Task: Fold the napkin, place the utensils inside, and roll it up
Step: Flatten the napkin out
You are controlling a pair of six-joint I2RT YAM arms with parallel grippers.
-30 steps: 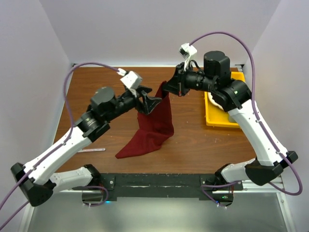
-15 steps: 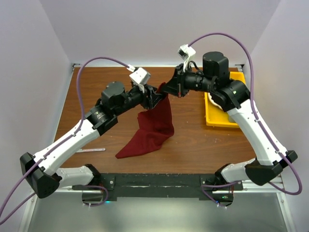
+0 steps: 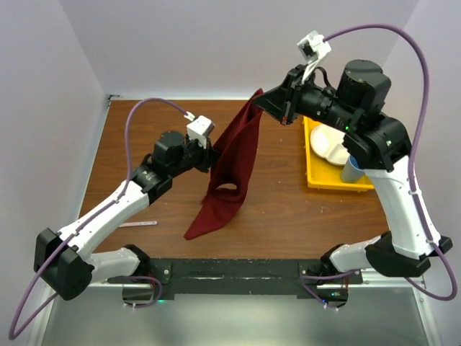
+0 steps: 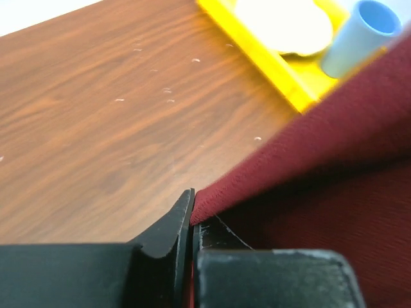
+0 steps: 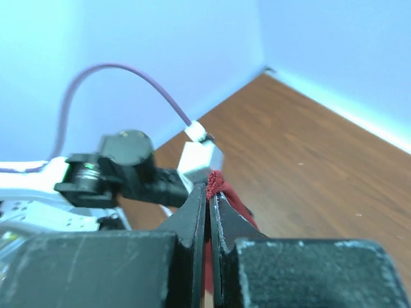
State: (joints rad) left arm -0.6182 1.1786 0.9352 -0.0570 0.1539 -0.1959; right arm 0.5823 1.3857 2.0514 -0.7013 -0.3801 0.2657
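**Top view.** The napkin [image 3: 234, 162] hangs in the air over the table [image 3: 144, 122], with only its lower tip, at 7 o'clock, resting on the wood. The right gripper [image 3: 261, 102] is raised high and pinches the cloth's uppermost corner at 12 o'clock. The left gripper [image 3: 211, 160] sits lower, at 9 o'clock of the cloth, and is closed on its side edge. One utensil [image 3: 137, 224] lies flat on the table at 9 o'clock of the hanging tip, apart from it. A yellow tray [image 3: 320, 184] stands at 3 o'clock and carries a white plate [image 3: 328, 143] and a blue cup [image 3: 351, 171].

**Left wrist view.** The jaws are pressed together on a thin fold of the napkin [image 4: 321, 179]. The cloth runs off toward 2 o'clock, and bare wood lies beneath it.

**Right wrist view.** The jaws are pressed together, and a small tuft of napkin [image 5: 216, 183] shows at their tips. The left arm [image 5: 115, 170] is visible beyond, toward 9 o'clock.

**Procedure (judgement).** The step in hand appears to be spreading the cloth flat before folding.
1. Draw the two grips apart until the edge between them is taut and free of sag.
2. Level both grips.
3. Lower them together so the cloth lays down from its resting tip, without bunching.
4. Keep the cloth off the utensil and the tray.
5. Release only when the cloth lies flat.
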